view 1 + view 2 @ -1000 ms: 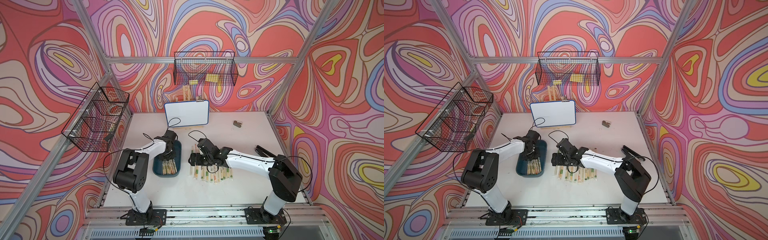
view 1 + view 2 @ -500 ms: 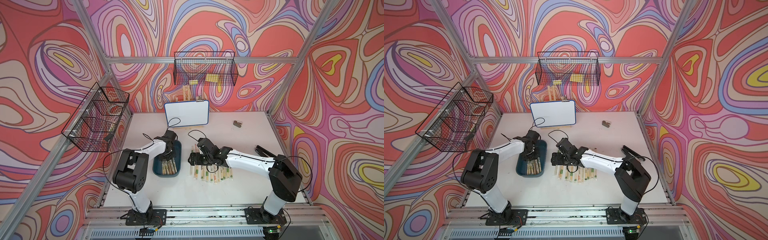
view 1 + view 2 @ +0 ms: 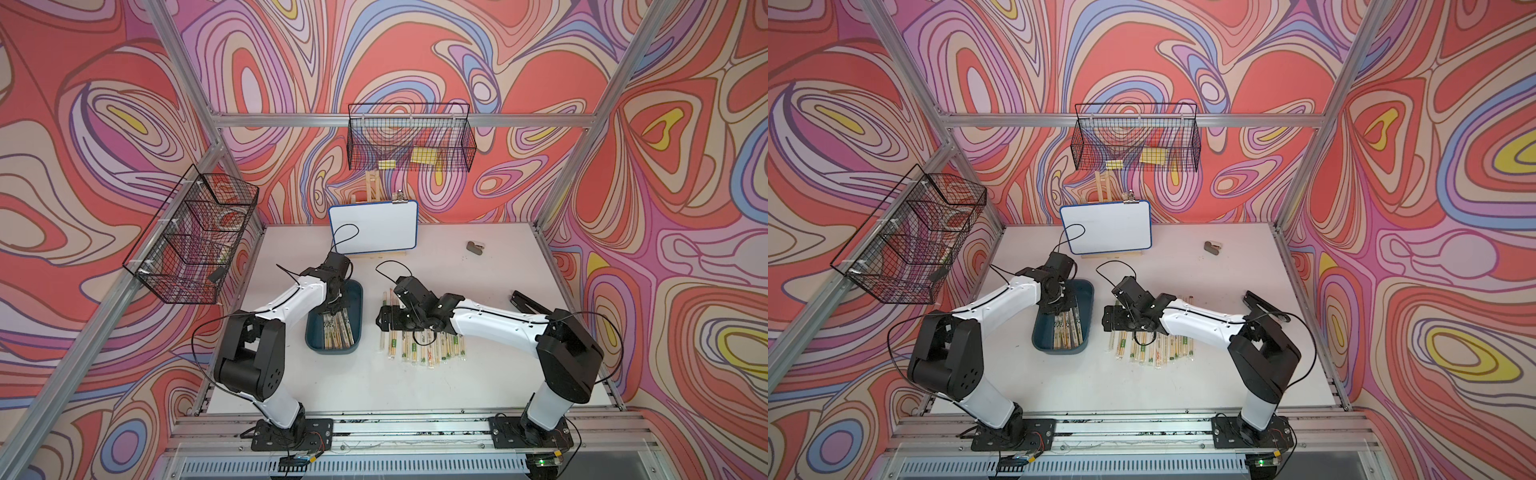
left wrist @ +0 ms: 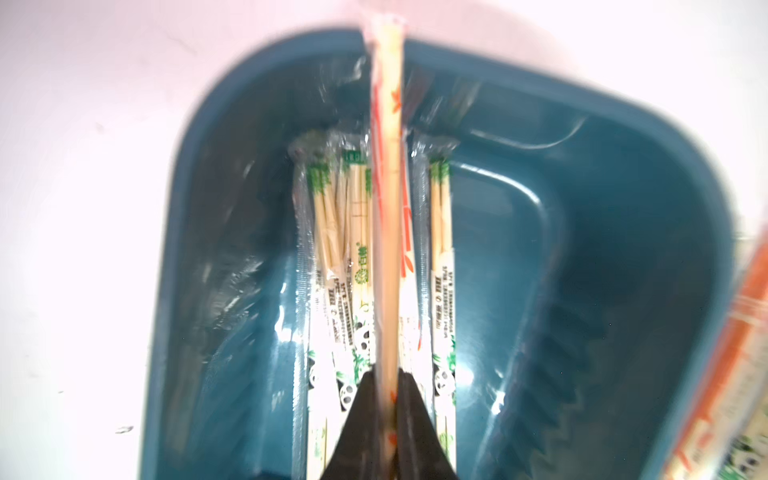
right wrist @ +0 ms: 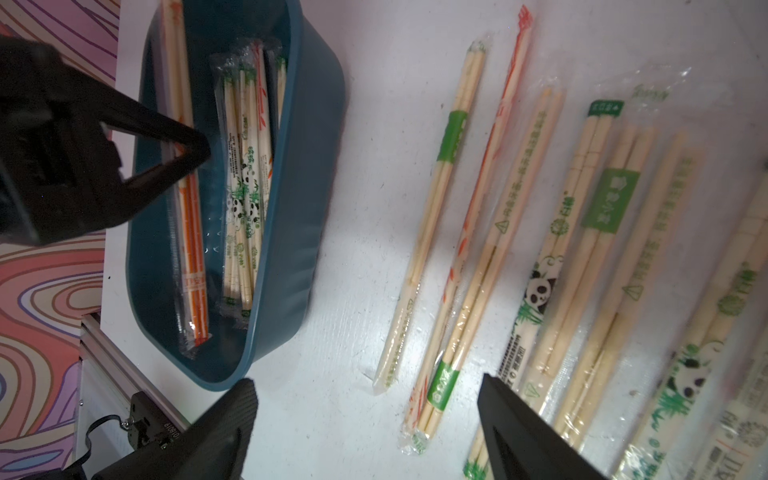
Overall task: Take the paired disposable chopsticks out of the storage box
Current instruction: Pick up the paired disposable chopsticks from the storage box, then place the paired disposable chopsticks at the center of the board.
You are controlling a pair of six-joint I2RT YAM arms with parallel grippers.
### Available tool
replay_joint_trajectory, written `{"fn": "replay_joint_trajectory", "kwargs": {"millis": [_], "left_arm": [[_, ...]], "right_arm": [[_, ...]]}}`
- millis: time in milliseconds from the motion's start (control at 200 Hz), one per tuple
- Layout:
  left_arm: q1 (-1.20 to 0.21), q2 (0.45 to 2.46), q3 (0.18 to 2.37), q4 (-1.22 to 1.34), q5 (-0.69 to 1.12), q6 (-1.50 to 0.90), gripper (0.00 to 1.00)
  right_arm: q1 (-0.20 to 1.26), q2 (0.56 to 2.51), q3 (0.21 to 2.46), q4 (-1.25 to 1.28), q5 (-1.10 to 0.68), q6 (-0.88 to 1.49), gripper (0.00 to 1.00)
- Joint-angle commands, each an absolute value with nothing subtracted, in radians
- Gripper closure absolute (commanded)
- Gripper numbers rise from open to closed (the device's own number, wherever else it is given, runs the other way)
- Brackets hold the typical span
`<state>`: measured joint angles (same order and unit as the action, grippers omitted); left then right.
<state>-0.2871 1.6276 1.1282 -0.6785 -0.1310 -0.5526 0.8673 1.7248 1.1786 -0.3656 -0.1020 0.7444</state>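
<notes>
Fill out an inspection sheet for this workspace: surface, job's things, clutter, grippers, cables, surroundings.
Surface: white table, a few small dark specks.
Job's things: storage box holding several sleeved pairs; a row of pairs lies on the table beside it.
Clutter: whiteboard at the back; small grey object far right; black flat object near the table's right edge.
Grippers: left gripper shut on an orange-marked pair inside the box; right gripper open over the table by the row.
Cables: black cables loop off both wrists.
Surroundings: two wire baskets hung above the table; patterned walls.
</notes>
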Motion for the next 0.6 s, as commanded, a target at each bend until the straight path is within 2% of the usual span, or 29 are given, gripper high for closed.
{"fn": "replay_joint_trajectory", "kwargs": {"millis": [0, 250, 596], "left_arm": [[-0.280, 1.567, 1.176, -0.745, -0.151, -0.521, 0.90], [-0.297, 1.488, 1.221, -0.758, -0.054, -0.519, 0.90], [-0.482, 1.563, 1.304, -0.756, -0.070, -0.565, 0.90]], "right_arm": [[0.871, 1.736, 1.203, -0.354, -0.102, 0.732, 0.11], [0.873, 1.734, 1.195, -0.349, -0.094, 0.729, 0.11], [0.872, 1.697, 1.124, -0.336, -0.076, 0.750, 0.11]]}}
